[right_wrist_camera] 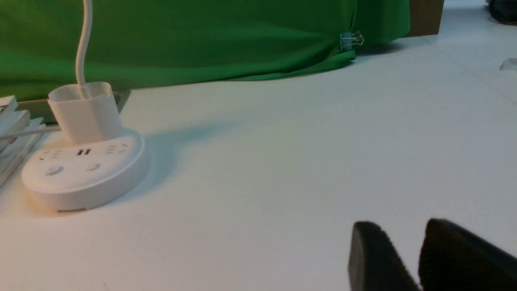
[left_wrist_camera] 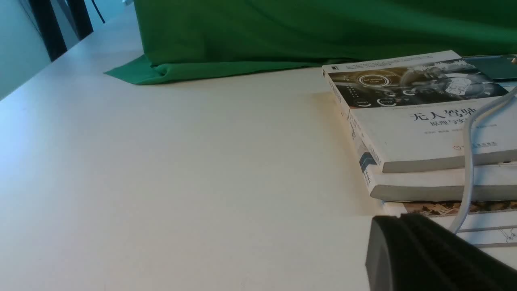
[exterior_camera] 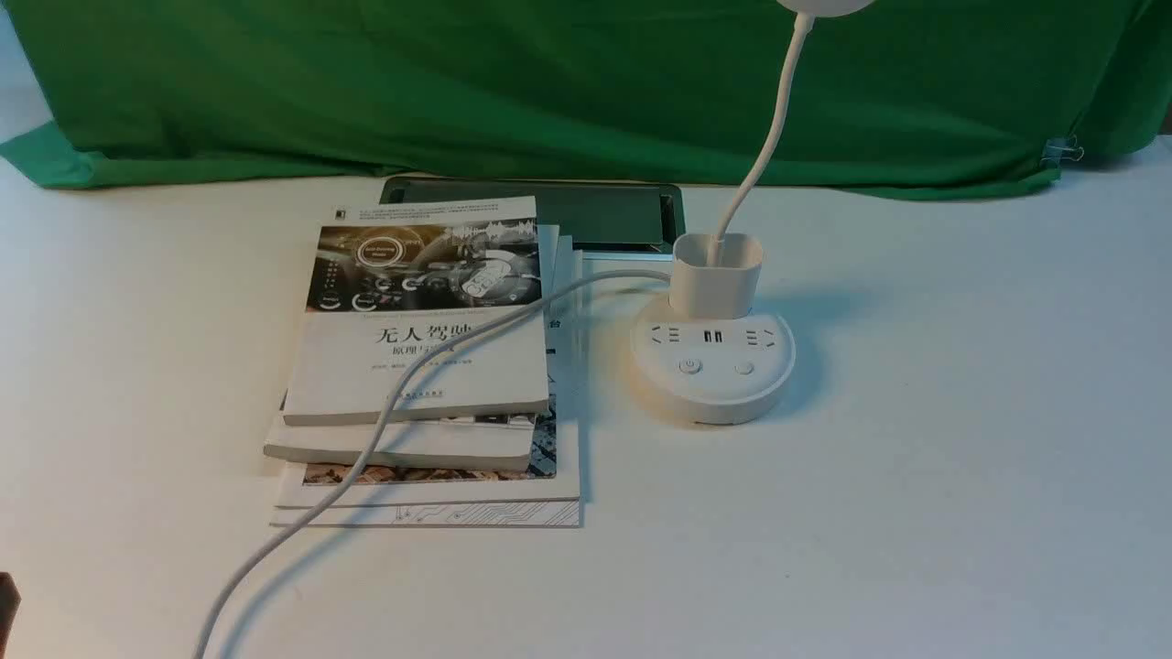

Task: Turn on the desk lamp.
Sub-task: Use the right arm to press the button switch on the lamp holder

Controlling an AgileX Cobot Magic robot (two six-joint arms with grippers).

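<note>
Desk lamp (exterior_camera: 712, 366) sits right of books (exterior_camera: 421, 366) on surface (exterior_camera: 916, 513). Right pincer (right_wrist_camera: 408, 242) is slightly apart, empty; left pincer (left_wrist_camera: 404, 238), can't tell.

Desk lamp (exterior_camera: 712, 371) right of book stack (exterior_camera: 417, 366), cord (exterior_camera: 366, 448) lying across it

One lamp (exterior_camera: 712, 384) with two buttons (exterior_camera: 689, 366) and one cord (exterior_camera: 366, 448); at least four stacked books (exterior_camera: 421, 366); one green cloth (exterior_camera: 458, 82); one binder clip (exterior_camera: 1062, 149); one dark panel (exterior_camera: 613, 215).

Matt white plastic desk lamp (exterior_camera: 714, 389), paper books (exterior_camera: 421, 371), green cloth (exterior_camera: 458, 82).
</note>
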